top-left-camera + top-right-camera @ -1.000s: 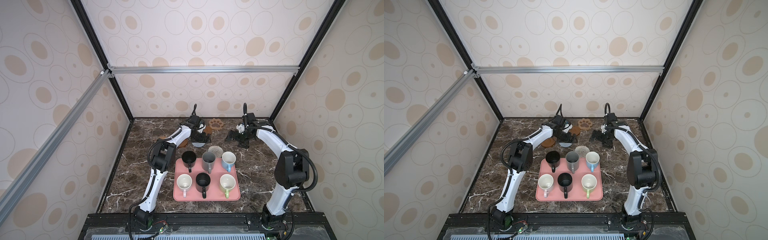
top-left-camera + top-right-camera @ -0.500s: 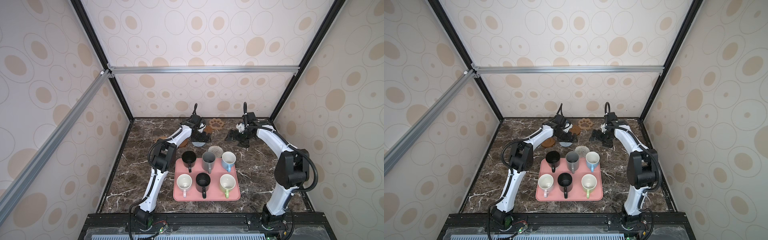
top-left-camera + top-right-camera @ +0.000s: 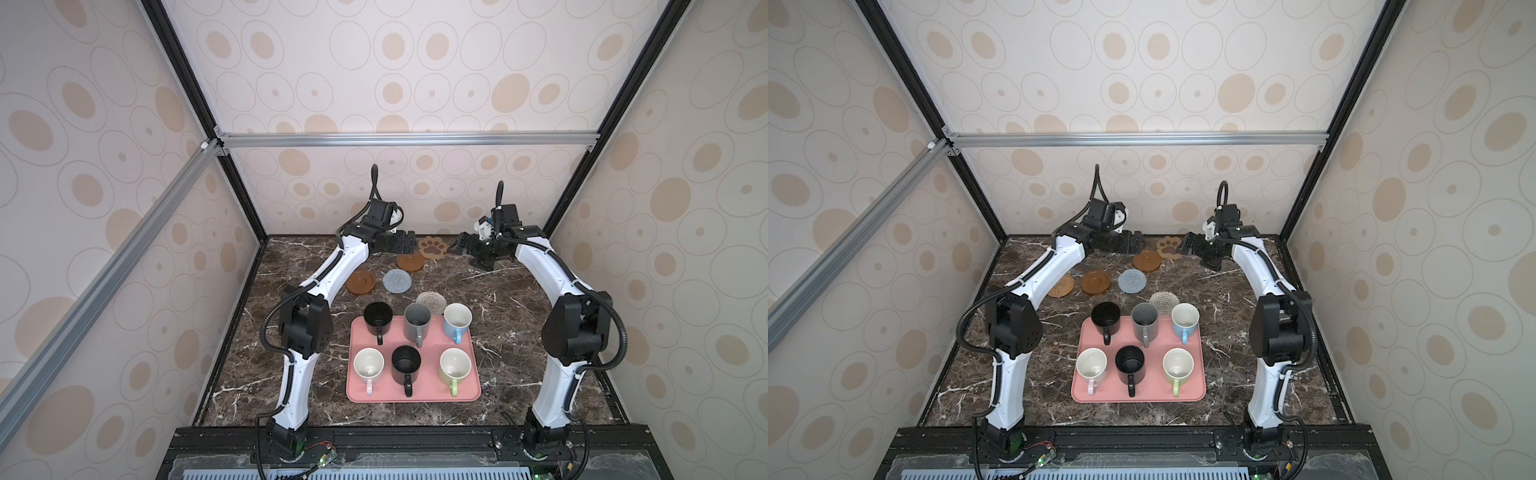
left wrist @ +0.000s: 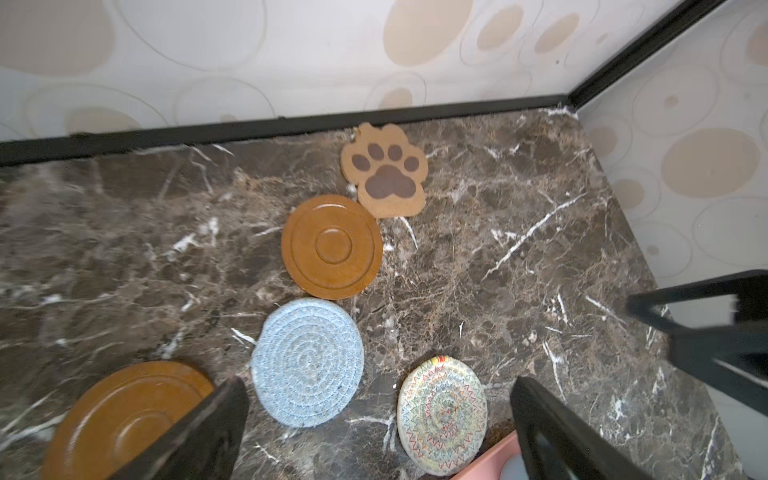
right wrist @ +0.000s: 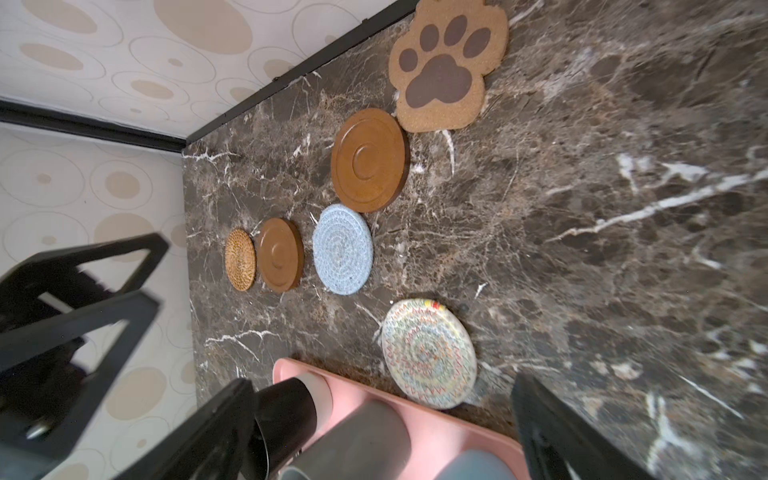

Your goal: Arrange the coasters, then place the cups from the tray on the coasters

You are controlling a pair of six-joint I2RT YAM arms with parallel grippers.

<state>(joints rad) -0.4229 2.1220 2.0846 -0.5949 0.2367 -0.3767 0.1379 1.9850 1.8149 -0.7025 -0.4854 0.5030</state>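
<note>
Paw coaster point(image 3: 433, 248), top view: flat on the marble table point(image 3: 519, 299) between both end effectors, just beside the left gripper point(image 3: 405, 242) and near the right gripper point(image 3: 459, 245). It crowds the brown disc point(image 3: 410, 262), so it is probably the mat to shift next.
Left gripper, top view: jaws spread wide with nothing between them, low over the table's far edge.
Right gripper, top view: jaws spread and empty, facing the paw coaster from the opposite side.
Rattan disc point(image 3: 1061, 285), top view: well apart from the left gripper, back along its arm. With the second brown disc point(image 3: 1096, 282) and the blue-grey round point(image 3: 1132, 281) it reads as a row begun.
Tray point(image 3: 471, 392), top view: well behind both grippers, with all six mugs point(image 3: 406, 363) upright on it. They likely wait there until the mats are spaced out.
Cream round point(image 3: 432, 298), top view: against the tray's far rim, partly hidden by the grey mug point(image 3: 417, 324). It probably needs moving clear.
Left wrist view: fingers point(image 4: 199, 432) stand wide apart with the blue-grey round and cream round between them. The brown disc and paw coaster lie farther ahead, touching or nearly so.
Right wrist view: fingers point(image 5: 552, 432) stand wide apart over the tray's corner. The cream round lies just ahead and the other mats beyond it.
</note>
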